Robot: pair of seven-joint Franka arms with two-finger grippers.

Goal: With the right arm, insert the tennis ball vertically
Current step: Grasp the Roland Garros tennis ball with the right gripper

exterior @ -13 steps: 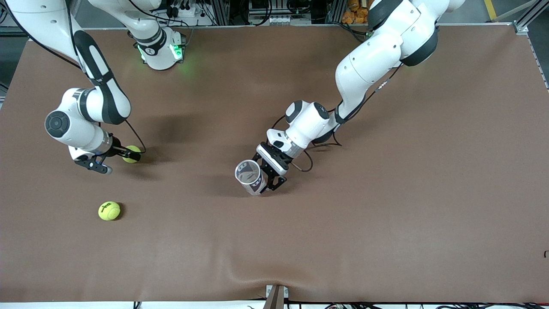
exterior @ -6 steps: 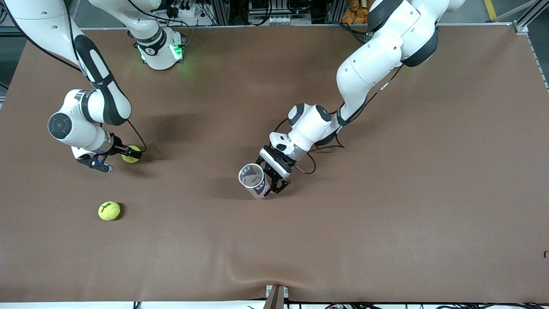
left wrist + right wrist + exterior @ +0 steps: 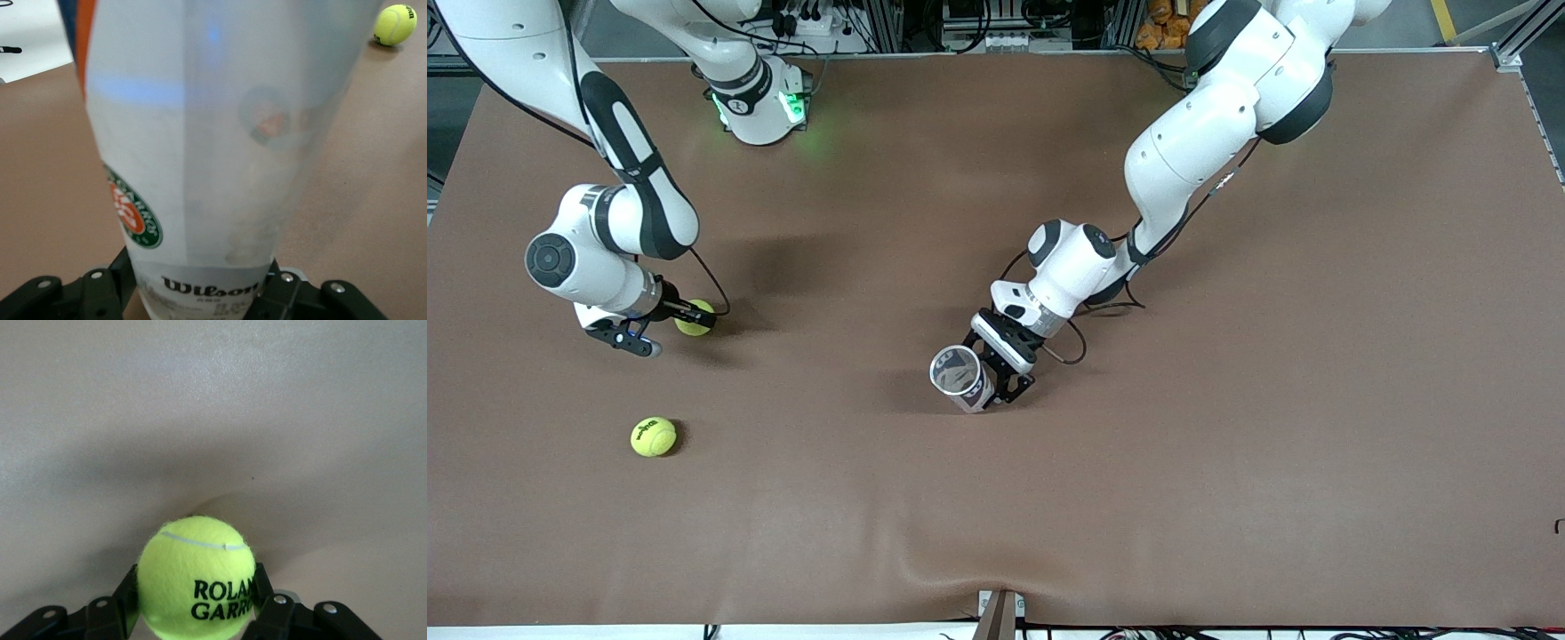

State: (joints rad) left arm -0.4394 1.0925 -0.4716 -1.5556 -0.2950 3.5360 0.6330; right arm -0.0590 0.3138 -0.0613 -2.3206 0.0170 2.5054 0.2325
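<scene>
Closed now, right gripper (image 3: pixel 694 317) clasps yellow-green tennis ball (image 3: pixel 197 585).

I see a brown mat (image 3: pixel 1227 462) covering the whole table, with a raised wrinkle at its edge nearest the front camera. A small bracket (image 3: pixel 998 613) sits at the middle of that edge. Along the edge where the bases stand, I see aluminium frame profiles (image 3: pixel 889 22), cables and a white power strip (image 3: pixel 809 18). Grey floor shows at the corner, marked with a yellow stripe (image 3: pixel 1440 18). Lighting is even and soft.
</scene>
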